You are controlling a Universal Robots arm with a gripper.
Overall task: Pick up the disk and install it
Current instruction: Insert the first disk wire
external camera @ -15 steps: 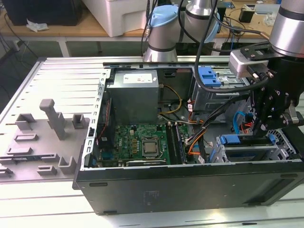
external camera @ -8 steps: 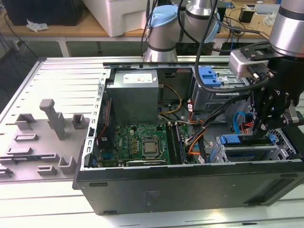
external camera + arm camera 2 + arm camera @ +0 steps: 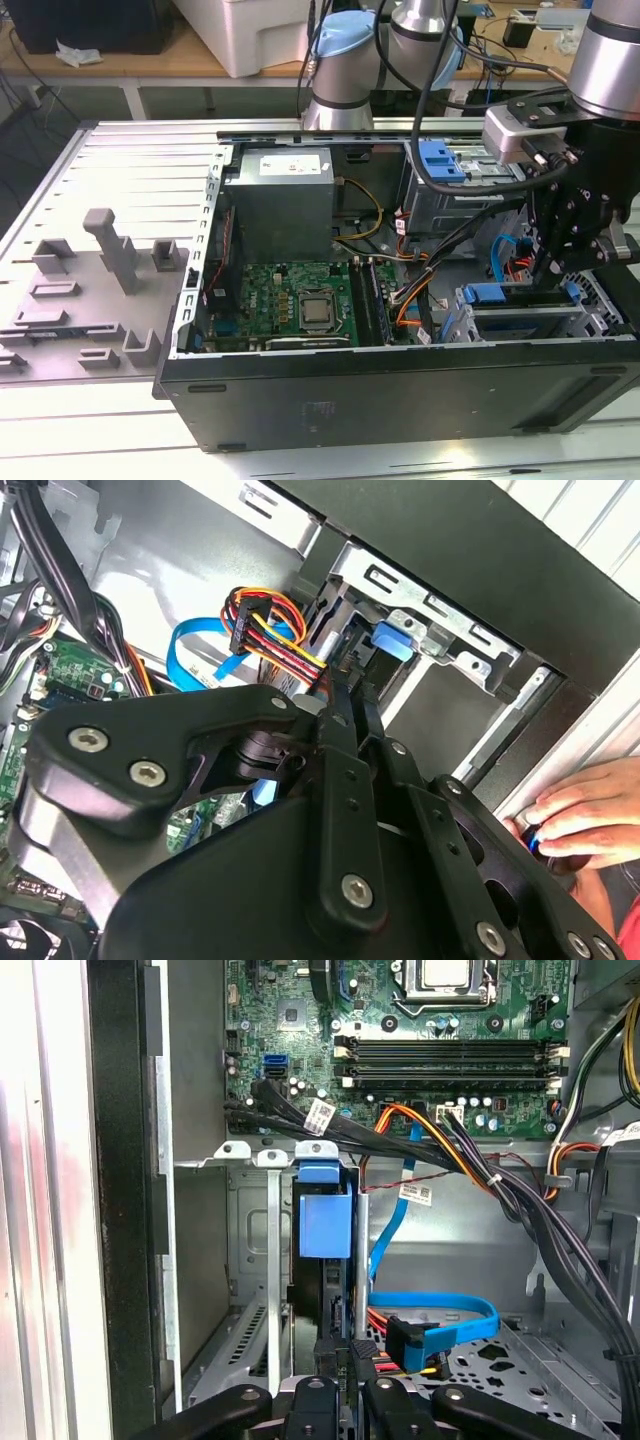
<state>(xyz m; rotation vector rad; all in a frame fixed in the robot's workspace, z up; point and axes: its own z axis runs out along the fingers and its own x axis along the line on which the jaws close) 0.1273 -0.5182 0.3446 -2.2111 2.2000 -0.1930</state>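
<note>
Going from the exterior view's left to its right, we list: a grey fixture plate (image 3: 95, 290) with raised blocks on the pale slatted table (image 3: 60, 420); an open computer case (image 3: 400, 400) lying on its side, holding the grey power supply box (image 3: 280, 205) with its white sticker, and nearer us the green motherboard (image 3: 295, 305).

Next we list the drive cage (image 3: 520, 320) at the case's right end. The disk (image 3: 325, 1225) stands on edge in a cage slot, its blue frame tab uppermost in the first wrist view.

We record the claw (image 3: 557, 262) clenched on the disk's edge, fingers (image 3: 312, 1400) close together around it.

Last, in the second wrist view, a person's hand (image 3: 590, 815) rests outside the case wall.
</note>
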